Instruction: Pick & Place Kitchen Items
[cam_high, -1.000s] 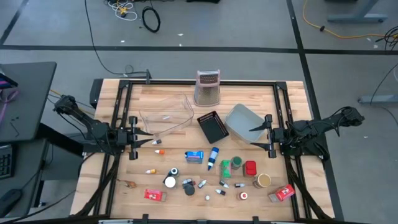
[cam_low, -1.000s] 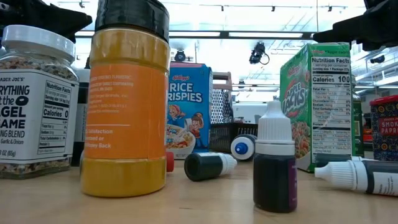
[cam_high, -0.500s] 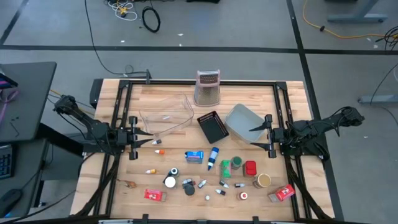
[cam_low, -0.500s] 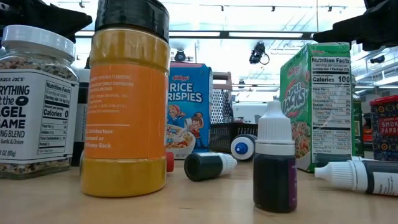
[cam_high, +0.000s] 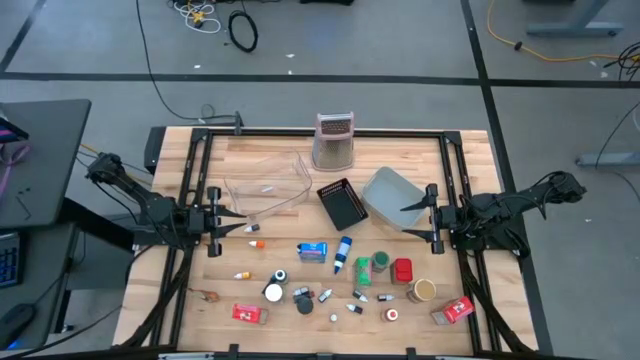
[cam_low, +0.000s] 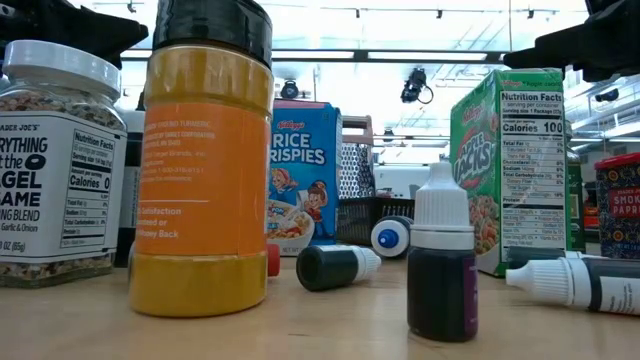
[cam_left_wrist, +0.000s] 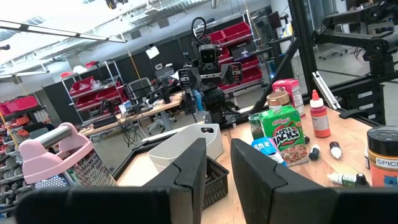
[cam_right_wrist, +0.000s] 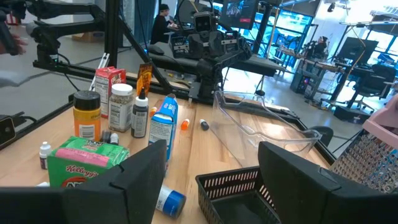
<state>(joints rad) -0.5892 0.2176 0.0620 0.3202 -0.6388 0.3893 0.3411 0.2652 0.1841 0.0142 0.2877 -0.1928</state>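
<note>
Two grippers idle at opposite table edges, left gripper fingers spread beside clear tray, right gripper fingers spread by grey bin, groceries between, nearer the front.

Wooden table with containers and small groceries

Grater, clear tray, mesh basket and grey bin stand at the back; packets, cans, a bottle and vials lie scattered in front.
</note>
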